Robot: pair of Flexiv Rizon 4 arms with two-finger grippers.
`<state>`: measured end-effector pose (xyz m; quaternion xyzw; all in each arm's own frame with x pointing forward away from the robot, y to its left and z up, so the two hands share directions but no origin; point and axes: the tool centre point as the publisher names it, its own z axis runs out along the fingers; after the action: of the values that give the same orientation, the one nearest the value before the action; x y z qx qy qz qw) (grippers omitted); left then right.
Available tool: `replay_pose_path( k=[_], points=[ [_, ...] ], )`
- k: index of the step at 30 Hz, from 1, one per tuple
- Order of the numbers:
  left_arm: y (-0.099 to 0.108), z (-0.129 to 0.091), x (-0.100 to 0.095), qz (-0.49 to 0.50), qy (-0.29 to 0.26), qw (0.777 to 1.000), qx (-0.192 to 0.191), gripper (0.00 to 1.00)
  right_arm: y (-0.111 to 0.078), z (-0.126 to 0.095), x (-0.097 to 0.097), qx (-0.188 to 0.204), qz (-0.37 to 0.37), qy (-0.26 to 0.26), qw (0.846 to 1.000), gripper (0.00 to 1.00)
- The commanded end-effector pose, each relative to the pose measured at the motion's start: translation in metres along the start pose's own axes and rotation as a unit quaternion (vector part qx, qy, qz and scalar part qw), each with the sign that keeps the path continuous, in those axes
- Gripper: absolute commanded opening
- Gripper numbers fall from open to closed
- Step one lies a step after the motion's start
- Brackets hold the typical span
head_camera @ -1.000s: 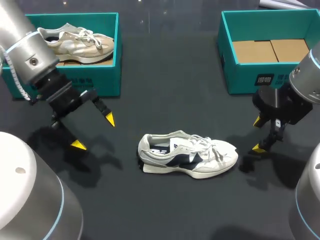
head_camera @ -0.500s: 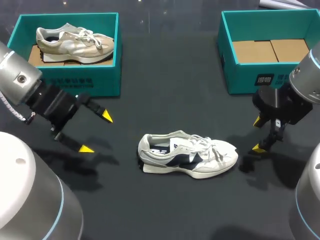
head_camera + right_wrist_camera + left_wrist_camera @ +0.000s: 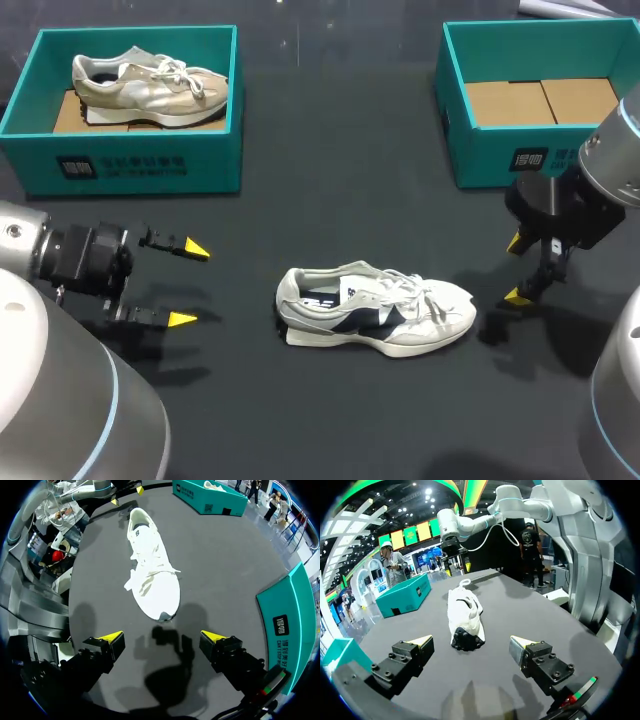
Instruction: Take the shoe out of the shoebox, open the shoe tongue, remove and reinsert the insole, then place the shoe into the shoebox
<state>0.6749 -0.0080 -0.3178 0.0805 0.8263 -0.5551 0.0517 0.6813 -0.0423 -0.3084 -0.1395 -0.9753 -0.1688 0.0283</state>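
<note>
**Shoe is out on the table, both grippers empty, most of the work not begun**

The white shoe stands on its sole in the middle of the dark table, outside of any box. Its heel points toward the left arm and its toe toward the right arm. So I judge the first step, taking it out, as done.

The left gripper hangs low over the table on the heel side, well apart from the shoe. Its fingers are spread wide and there is nothing between them. The right gripper is near the toe without touching it. It is also spread wide and holds nothing.

The laces lie across the top of the shoe and the tongue looks flat, not pulled up. Inside the heel opening I see something dark, perhaps the insole in its place, but from here I cannot say for sure. It seems that opening the tongue, taking out the insole and putting it back are all left to do.

The right box behind the right gripper shows only cardboard at its bottom, so I think the shoe goes back there at the end. The left box holds a beige shoe.
</note>
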Motion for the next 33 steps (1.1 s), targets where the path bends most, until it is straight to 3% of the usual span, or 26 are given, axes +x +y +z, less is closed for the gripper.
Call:
replay_pose_path(
  k=[1,7,13,20,29,33],
  points=[
    [0.005,0.001,0.006,-0.022,-0.130,0.991,0.034,1.00,0.000,0.000,0.001,0.001,0.000,-0.001,1.000,1.00],
    [0.005,0.001,0.006,-0.022,-0.130,0.991,0.034,1.00,0.000,0.000,0.001,0.001,0.000,-0.001,1.000,1.00],
    [0.007,-0.010,0.011,-0.025,-0.150,0.985,0.084,1.00,0.000,0.000,0.001,0.001,0.000,-0.001,1.000,1.00],
    [0.024,-0.001,0.013,-0.019,-0.169,0.983,0.067,1.00,0.000,0.000,0.001,0.001,0.000,-0.001,1.000,1.00],
    [0.024,-0.001,0.013,-0.019,-0.169,0.983,0.067,1.00,0.000,0.000,0.001,0.001,0.000,-0.001,1.000,1.00],
    [0.032,0.003,0.005,-0.046,-0.098,0.990,0.091,1.00,0.000,0.000,0.001,0.001,0.000,-0.001,1.000,1.00]
  ],
)
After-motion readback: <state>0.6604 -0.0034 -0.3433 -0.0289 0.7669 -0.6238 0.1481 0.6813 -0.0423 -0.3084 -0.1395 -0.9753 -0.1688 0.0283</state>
